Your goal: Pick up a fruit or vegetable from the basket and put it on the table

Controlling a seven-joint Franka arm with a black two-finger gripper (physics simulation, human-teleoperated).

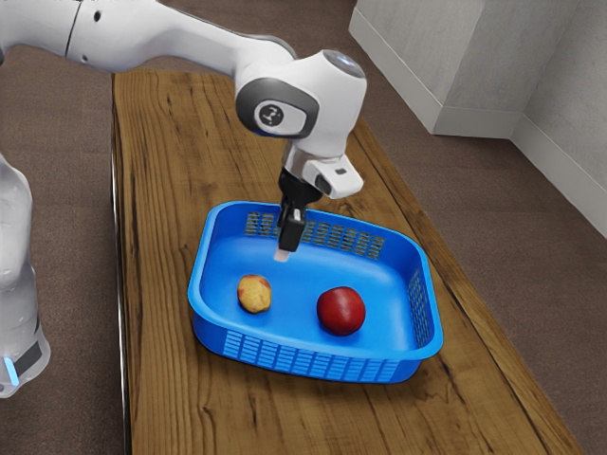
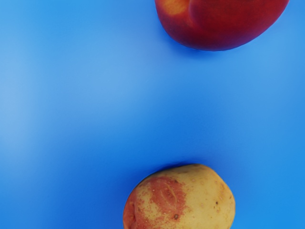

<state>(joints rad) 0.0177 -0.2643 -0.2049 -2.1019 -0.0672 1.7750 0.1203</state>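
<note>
A brown wooden table (image 1: 171, 417), with a blue plastic basket (image 1: 303, 363) on it. Just inside the near wall, toward the exterior view's right, lies a round, dark red fruit (image 1: 340, 311); in the wrist view it has a small orange-yellow patch. Toward the exterior view's left lies a smaller yellow potato (image 1: 254, 294) with reddish blotches, well apart from the fruit. Either could serve for the task, and both rest on the basket's floor.

Beyond them, the black gripper (image 1: 284, 252) points down into the basket, above its floor and apart from both pieces. I cannot tell whether its fingers are parted or closed. Behind it is the basket's slotted far wall; the white arm (image 1: 190, 38) reaches in from the upper left, with a pale wall (image 1: 465, 66) farthest off.

The task seems at its approach stage: grasping, lifting out and setting on the table all remain.
</note>
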